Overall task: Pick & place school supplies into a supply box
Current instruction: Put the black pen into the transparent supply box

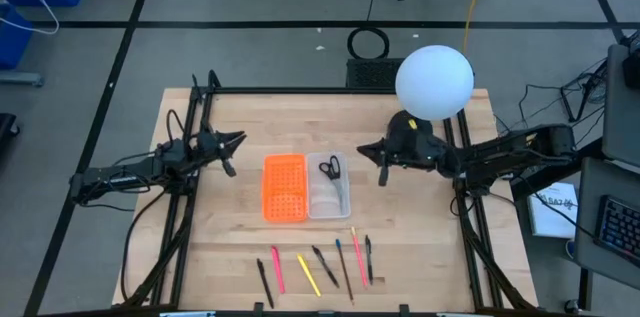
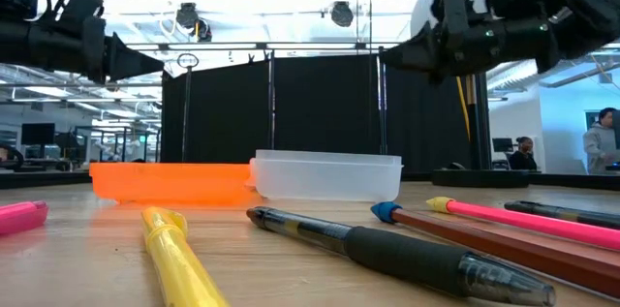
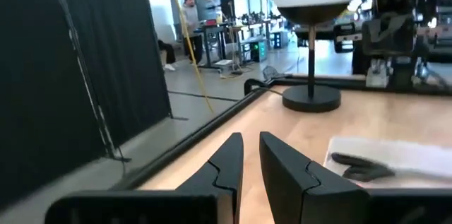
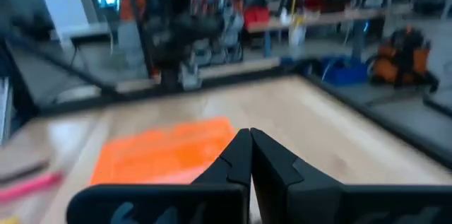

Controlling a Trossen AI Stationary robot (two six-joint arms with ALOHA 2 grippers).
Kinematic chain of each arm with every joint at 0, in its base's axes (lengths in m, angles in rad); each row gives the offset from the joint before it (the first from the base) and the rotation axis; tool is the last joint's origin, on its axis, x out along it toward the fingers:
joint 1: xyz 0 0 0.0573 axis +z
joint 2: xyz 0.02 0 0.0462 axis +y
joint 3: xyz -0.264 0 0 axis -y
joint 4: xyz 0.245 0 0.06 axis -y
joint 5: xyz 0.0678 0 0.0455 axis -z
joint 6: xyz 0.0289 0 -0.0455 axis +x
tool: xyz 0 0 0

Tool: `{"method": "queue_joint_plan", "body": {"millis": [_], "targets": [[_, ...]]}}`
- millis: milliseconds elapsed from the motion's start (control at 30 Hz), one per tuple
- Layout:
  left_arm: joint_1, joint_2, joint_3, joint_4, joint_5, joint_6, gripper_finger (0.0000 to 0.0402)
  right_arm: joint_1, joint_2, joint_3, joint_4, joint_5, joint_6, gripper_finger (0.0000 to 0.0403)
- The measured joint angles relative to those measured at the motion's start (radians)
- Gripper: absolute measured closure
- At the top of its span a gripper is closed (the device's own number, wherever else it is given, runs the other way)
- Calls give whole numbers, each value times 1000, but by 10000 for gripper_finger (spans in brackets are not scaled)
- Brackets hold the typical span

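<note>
Nearest the front edge of the table [image 1: 430,247]: pens and pencils [image 1: 324,266] in a loose row, seven by count in the high view, black, pink, yellow and blue. Lie flat, singly and mostly apart, probably so that each can be pinched without disturbing a neighbour; none in the box yet. Farther in, at mid-table: supply box [image 1: 305,188], opened flat, orange gridded half [image 1: 283,188] to the left and clear tray [image 1: 341,205] joined to its right, both facing up to take items from above. Inside the clear tray, toward its far end: scissors [image 1: 330,167], black handles, lying flat, so counts as one supply delivered. Beyond the box, left of the orange half and well apart from it: left gripper [image 1: 238,139], raised off the table, fingers parted by a narrow gap, pinching nothing; judged to be waiting. Just beside the tray's far right corner and above table height: right gripper [image 1: 368,150], fingers pressed together on nothing, pointing toward the box; judged to be between placements. Calls next for a descent to the near row with fingers spread. Farthest: white globe lamp [image 1: 434,82] at the back edge, behind the right arm.
</note>
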Motion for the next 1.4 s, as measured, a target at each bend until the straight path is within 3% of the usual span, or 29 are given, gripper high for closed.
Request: {"method": "queue_joint_plan", "body": {"millis": [133, 333, 533, 667, 733, 967, 1200, 1400], "targets": [[0, 0, 2, -18, 19, -175, 344, -26, -13, -74, 134, -34, 30, 402], [0, 54, 3, -34, 208, -294, 344, -42, -22, -132, 167, -50, -49, 402], [0, 128, -1, 17, 236, -520, 344, -38, -22, -135, 164, -52, -69, 403], [-18, 199, 58, 29, 380, -575, 344, -39, -22, -135, 165, -52, -69, 403], [-50, 261, 108, 26, 402, -612, 344, -39, -21, -135, 174, -52, -70, 403], [-265, 597, 444, -77, 401, -526, 344, -38, -22, -135, 201, -90, -70, 403], [-544, 1006, 880, -438, 209, -499, 344, -38, -22, -135, 197, -154, -70, 403], [-711, 1313, 1137, -621, 192, -526, 344, -38, -22, -134, 193, -155, -69, 403]]}}
